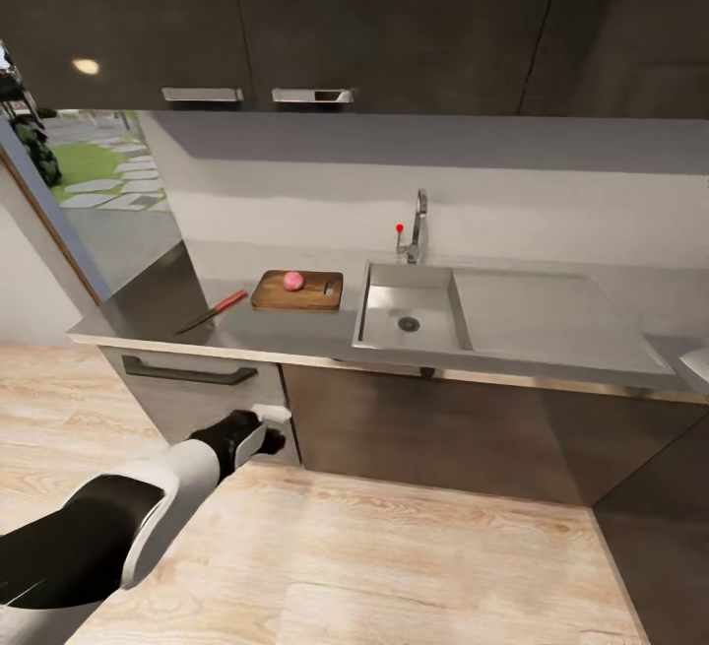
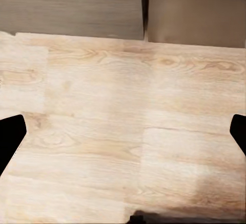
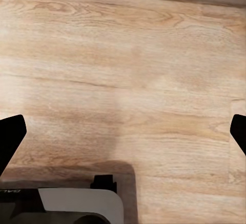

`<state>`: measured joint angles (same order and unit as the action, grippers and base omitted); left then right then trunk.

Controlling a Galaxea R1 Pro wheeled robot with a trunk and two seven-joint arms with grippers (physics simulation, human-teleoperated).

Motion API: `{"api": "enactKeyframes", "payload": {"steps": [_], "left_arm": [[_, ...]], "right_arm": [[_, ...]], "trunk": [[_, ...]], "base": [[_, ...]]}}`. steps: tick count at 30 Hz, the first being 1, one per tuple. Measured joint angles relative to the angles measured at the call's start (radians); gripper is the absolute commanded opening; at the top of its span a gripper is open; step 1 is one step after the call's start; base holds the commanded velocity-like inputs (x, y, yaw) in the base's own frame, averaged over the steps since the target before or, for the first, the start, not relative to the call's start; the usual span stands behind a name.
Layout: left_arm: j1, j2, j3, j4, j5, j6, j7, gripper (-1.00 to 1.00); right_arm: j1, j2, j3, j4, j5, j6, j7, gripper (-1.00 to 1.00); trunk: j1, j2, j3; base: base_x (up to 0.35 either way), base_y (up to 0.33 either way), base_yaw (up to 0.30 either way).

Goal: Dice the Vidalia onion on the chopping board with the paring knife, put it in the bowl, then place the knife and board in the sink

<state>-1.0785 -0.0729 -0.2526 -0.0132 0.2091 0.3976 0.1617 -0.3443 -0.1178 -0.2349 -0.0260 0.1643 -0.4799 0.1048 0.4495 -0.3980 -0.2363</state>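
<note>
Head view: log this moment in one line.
onion on board | knife left of board | sink empty | left gripper open, low | right gripper open

A: Which items are being cut off?
B: The bowl (image 1: 697, 365), right of the sink (image 1: 412, 315), is running past the frame edge.
A: Gripper details?
B: The left gripper (image 1: 279, 428) is appearing low in front of the lower cabinet.

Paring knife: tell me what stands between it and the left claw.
The paring knife lies bare on the countertop, left of the chopping board. The left claw hangs low before the cabinet fronts, below the counter edge. That edge is the one obstacle; above it, nothing visible blocks the knife.
</note>
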Motion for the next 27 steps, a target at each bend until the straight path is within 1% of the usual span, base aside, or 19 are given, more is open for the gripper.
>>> {"api": "enactKeyframes", "payload": {"steps": [2, 3, 4, 6, 8, 9, 10, 12, 14, 16, 17, 19, 21, 22, 23, 24, 25, 27], "left_arm": [[0.005, -0.003, 0.000, 0.053, 0.002, -0.155, -0.005, 1.00], [0.011, -0.003, 0.000, 0.067, 0.003, -0.204, -0.011, 1.00], [0.029, -0.003, 0.002, 0.079, 0.004, -0.249, -0.023, 1.00], [0.059, -0.003, 0.002, 0.085, 0.005, -0.277, -0.036, 1.00], [0.120, -0.002, 0.002, 0.090, 0.005, -0.318, -0.048, 1.00], [0.161, -0.002, 0.002, 0.091, 0.006, -0.361, -0.051, 1.00], [0.179, -0.002, 0.002, 0.092, 0.006, -0.378, -0.052, 1.00], [0.246, -0.001, 0.002, 0.091, 0.006, -0.431, -0.053, 1.00], [0.315, 0.001, 0.002, 0.090, 0.006, -0.460, -0.053, 1.00], [0.423, 0.013, 0.003, 0.091, 0.006, -0.503, -0.054, 1.00], [0.447, 0.021, 0.002, 0.091, 0.007, -0.535, -0.054, 1.00], [0.496, 0.032, 0.002, 0.091, 0.007, -0.623, -0.054, 1.00], [0.534, 0.040, 0.003, 0.092, 0.008, -0.745, -0.050, 1.00], [0.542, 0.043, 0.003, 0.092, 0.009, -0.779, -0.049, 1.00], [0.558, 0.055, 0.004, 0.092, 0.011, -0.870, -0.045, 1.00], [0.570, 0.076, 0.006, 0.092, 0.013, -0.953, -0.028, 1.00], [0.572, 0.081, 0.004, 0.092, 0.012, -0.969, -0.021, 1.00], [0.574, 0.085, 0.004, 0.092, 0.012, -0.981, -0.012, 1.00]], "right_arm": [[0.000, 0.000, 0.000, 0.000, 0.000, 0.000, 0.000, 1.00], [0.000, 0.000, 0.000, -0.001, 0.000, 0.000, 0.000, 1.00], [0.000, 0.000, 0.000, -0.001, -0.001, 0.000, 0.000, 1.00], [0.000, 0.000, 0.000, -0.001, -0.001, 0.000, 0.000, 1.00], [0.000, 0.000, -0.001, -0.001, -0.003, -0.001, -0.001, 1.00], [0.000, 0.001, -0.001, -0.001, -0.003, -0.001, -0.002, 1.00], [0.000, 0.001, -0.001, -0.002, -0.003, -0.001, -0.002, 1.00], [0.000, 0.002, -0.002, -0.004, -0.004, -0.001, -0.002, 1.00], [0.000, 0.004, -0.003, -0.007, -0.004, -0.002, -0.003, 1.00], [0.000, 0.013, -0.005, -0.022, -0.003, -0.003, -0.017, 1.00], [0.000, 0.021, -0.005, -0.042, -0.002, -0.003, -0.031, 1.00], [0.000, 0.042, -0.005, -0.116, -0.003, -0.003, -0.068, 1.00], [0.000, 0.056, -0.004, -0.195, -0.006, -0.004, -0.089, 1.00], [0.000, 0.058, -0.005, -0.210, -0.007, -0.005, -0.092, 1.00], [0.000, 0.061, -0.006, -0.238, -0.009, -0.014, -0.097, 1.00], [0.000, 0.064, -0.005, -0.257, -0.010, -0.051, -0.102, 1.00], [0.000, 0.064, -0.005, -0.258, -0.010, -0.069, -0.105, 1.00], [0.000, 0.065, -0.005, -0.255, -0.010, -0.086, -0.107, 1.00]], "trunk": [[0.000, 0.000, 0.000], [0.000, 0.000, 0.000], [0.000, 0.000, 0.000], [0.000, 0.000, 0.000], [0.000, 0.000, 0.000], [0.000, 0.000, 0.000], [0.000, 0.000, 0.000], [0.000, 0.000, 0.000], [0.000, 0.000, 0.000], [0.000, 0.000, 0.000], [0.000, 0.000, 0.000], [0.000, 0.000, 0.000], [0.000, 0.000, 0.000], [0.000, 0.000, 0.000], [0.000, 0.000, 0.000], [0.000, 0.000, 0.000], [0.000, 0.000, 0.000], [0.000, 0.000, 0.000]], "base": [[-0.002, 0.000, 0.000], [0.000, 0.000, 0.000], [0.000, 0.000, 0.000], [0.000, 0.000, 0.000], [0.000, 0.000, 0.000], [0.000, 0.000, 0.000], [0.000, 0.000, 0.000], [0.000, 0.000, 0.000], [0.000, 0.000, 0.000], [0.000, 0.000, 0.000], [0.000, 0.000, 0.000], [0.000, 0.000, 0.000], [0.000, 0.000, 0.000], [0.000, 0.000, 0.000], [0.000, 0.000, 0.000], [0.000, 0.000, 0.000], [0.000, 0.000, 0.000], [0.000, 0.000, 0.000]]}}
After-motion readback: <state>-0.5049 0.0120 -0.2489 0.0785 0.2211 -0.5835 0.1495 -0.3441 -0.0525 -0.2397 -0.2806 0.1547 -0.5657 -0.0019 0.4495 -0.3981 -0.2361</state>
